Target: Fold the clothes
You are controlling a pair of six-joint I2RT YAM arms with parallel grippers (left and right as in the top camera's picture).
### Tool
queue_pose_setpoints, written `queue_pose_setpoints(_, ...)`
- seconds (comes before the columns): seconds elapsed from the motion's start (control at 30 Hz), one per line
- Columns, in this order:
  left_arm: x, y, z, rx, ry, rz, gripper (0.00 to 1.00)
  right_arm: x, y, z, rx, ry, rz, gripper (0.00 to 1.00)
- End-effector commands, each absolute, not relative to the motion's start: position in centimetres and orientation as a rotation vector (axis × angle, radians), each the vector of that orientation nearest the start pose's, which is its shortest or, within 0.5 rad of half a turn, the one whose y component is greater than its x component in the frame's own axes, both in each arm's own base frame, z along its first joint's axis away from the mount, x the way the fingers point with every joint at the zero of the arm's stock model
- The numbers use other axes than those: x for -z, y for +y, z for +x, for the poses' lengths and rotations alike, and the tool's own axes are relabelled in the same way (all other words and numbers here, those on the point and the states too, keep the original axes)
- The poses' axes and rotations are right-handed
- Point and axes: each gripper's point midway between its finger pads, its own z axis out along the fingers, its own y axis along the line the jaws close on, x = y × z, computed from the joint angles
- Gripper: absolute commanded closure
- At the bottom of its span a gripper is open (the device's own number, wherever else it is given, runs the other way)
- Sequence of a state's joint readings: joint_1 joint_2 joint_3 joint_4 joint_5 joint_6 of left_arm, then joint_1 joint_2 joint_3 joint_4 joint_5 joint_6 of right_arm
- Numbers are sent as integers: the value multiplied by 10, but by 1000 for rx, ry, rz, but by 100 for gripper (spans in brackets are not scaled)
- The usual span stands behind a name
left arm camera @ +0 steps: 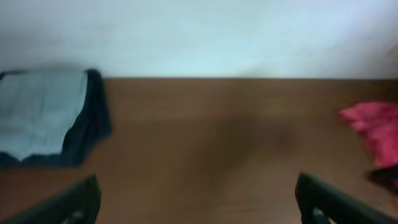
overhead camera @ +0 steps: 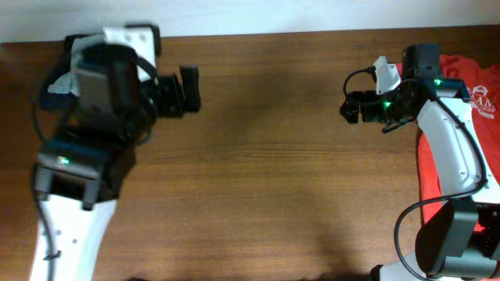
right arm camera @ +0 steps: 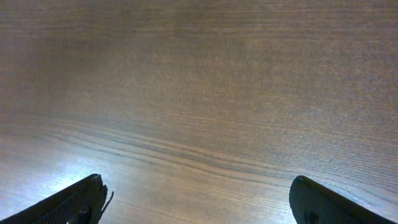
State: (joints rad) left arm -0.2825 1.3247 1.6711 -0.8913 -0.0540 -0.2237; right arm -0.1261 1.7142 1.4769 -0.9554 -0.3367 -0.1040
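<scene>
So this looks like the gap between garments, the "go fetch a shirt" step. Nothing is in hand on either side. The left gripper [overhead camera: 190, 90] is spread wide and empty, hanging over the left part of the table [overhead camera: 266, 156]. The right gripper [overhead camera: 348, 108] is just as wide and just as empty, and its own camera shows only wood grain between the fingers [right arm camera: 74, 202]

Where the clothes are:
- the red shirt [overhead camera: 431, 168] is bunched along the right edge, mostly under the right arm, with a bit of white print showing near the top corner. Definitely not folded
- the blue shirt [left arm camera: 37, 115] only really shows from the left wrist, off at the far left by the back edge, lying on some dark cloth [left arm camera: 93, 127]. It looks flat and squared off, so my guess is it's already folded, but the view is blurry so I wouldn't swear to it

My read: the red one is next. The middle of the table is bare wood, so that's the obvious work spot. The right arm is closest, so it would need to swing back, come down on an edge of the red shirt and pinch it, then drag it to the centre. Then both arms would need to spread it flat before any fold. It's soft cotton in a heap, so the tricky part is pinching a single layer rather than a wad
</scene>
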Motion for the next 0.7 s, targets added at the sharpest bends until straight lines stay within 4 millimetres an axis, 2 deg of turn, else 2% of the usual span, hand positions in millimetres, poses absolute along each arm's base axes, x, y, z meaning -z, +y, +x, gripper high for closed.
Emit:
queue_pose_setpoints(0.0,-310,-77,356,112,2174,-7,1,-154,2,402,-381,2710,-37,1)
queue_pose_setpoints(0.17,-236,-69,347,84,2180,-21,1,-154,2,402,-381,2710,-37,2)
queue_pose_setpoints(0.3,-190,-60,337,82,2151,-45,1,-154,2,402,-381,2710,-37,1)
queue_pose_setpoints(0.67,-123,-33,298,87,2018,-111,1,-154,2,402,-381,2710,-37,1)
